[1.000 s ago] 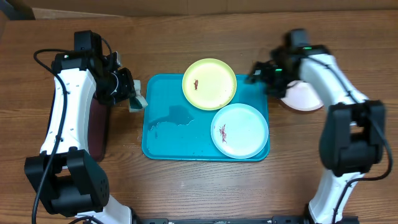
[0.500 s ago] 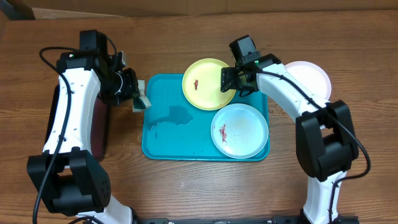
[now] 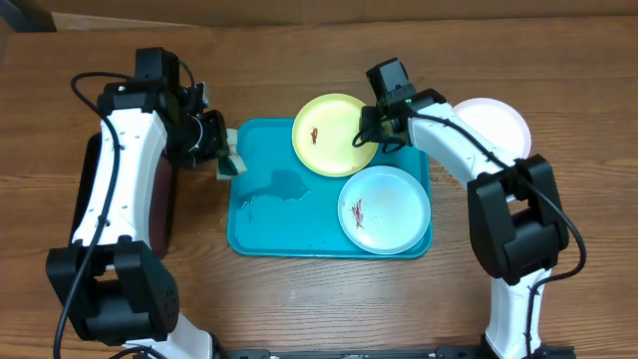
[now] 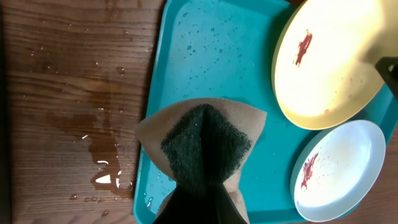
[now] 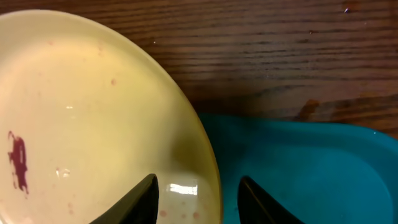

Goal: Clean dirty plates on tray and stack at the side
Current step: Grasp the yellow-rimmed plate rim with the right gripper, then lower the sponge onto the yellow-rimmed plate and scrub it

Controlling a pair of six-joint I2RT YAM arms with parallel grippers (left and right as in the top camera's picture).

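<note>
The turquoise tray (image 3: 279,214) holds a lime-green plate (image 3: 329,125) at its top edge and a pale aqua plate (image 3: 394,209) at lower right, each with a dark red smear. A white plate (image 3: 495,122) lies on the table to the right of the tray. My left gripper (image 3: 224,160) is shut on a brown sponge with a dark green pad (image 4: 205,146), held over the tray's left rim (image 4: 152,143). My right gripper (image 5: 198,183) is open, its fingers straddling the lime-green plate's right rim (image 5: 93,112); it also shows in the overhead view (image 3: 371,135).
A dark maroon tray (image 3: 159,214) lies at the far left under the left arm. Water is spilled on the wood (image 4: 106,143) left of the turquoise tray, and drops and a puddle lie on the tray floor (image 3: 284,184).
My right gripper left the white plate on the table at the right and swung left to the lime-green plate's rim. The left gripper with the sponge edged slightly right.
</note>
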